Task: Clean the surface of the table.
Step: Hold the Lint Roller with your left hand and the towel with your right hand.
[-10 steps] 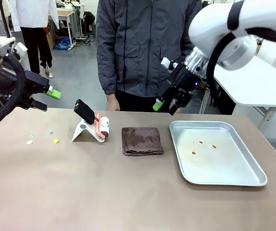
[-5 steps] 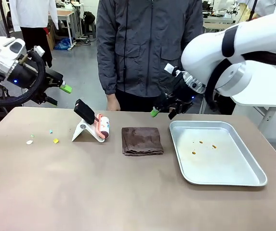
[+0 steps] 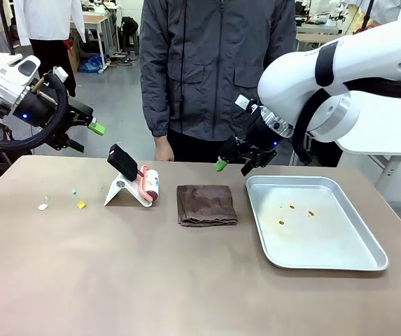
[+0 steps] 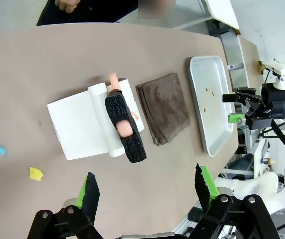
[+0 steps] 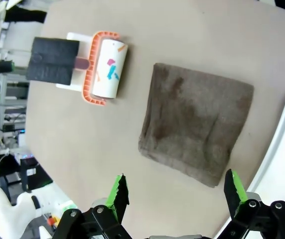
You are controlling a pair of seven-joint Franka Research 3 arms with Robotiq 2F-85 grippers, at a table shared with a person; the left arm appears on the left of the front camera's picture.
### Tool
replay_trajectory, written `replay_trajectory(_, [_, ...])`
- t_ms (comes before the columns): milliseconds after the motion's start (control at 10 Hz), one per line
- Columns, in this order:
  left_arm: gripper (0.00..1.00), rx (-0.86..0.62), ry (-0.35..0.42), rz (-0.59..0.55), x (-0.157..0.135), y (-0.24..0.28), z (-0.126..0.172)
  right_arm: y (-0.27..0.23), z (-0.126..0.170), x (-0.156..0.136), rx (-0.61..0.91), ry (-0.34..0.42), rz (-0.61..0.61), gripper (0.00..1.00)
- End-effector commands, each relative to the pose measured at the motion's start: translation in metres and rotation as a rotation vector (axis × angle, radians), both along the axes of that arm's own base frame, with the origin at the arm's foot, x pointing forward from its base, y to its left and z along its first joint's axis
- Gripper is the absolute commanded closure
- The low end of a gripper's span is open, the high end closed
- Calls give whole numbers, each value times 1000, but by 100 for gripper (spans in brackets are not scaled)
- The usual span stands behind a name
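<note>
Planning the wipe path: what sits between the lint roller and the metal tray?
A folded brown cloth lies flat on the table between the lint roller and the tray, plain in the front view.

We identified the site as a robotics laboratory: white robot arms (image 3: 347, 70) flanked the brown table (image 3: 116, 280), with a white-topped bench (image 3: 371, 126), cluttered desks (image 3: 99, 21) and grey floor (image 3: 113, 112) beyond its far edge.
</note>
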State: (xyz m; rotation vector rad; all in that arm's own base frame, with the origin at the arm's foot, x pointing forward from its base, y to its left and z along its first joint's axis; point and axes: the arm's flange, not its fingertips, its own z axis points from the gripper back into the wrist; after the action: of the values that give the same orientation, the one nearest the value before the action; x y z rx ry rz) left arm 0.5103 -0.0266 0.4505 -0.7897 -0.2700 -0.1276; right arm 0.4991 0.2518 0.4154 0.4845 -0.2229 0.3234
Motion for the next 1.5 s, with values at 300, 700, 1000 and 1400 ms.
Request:
replay_trajectory(300, [0,50,115,21,24,-9,-15,15,-32,-11,-104,10,-28,0])
replay_trajectory(700, [0,30,183,31,40,-36,-35,27,-74,-25,-212,33,-114,0])
replay_trajectory(1000, [0,56,197,35,43,-51,-39,37,-93,-15,-216,5,-205,0])
replay_trajectory(1400, [0,83,200,36,44,-54,-44,51,-111,0,-220,6,-249,0])
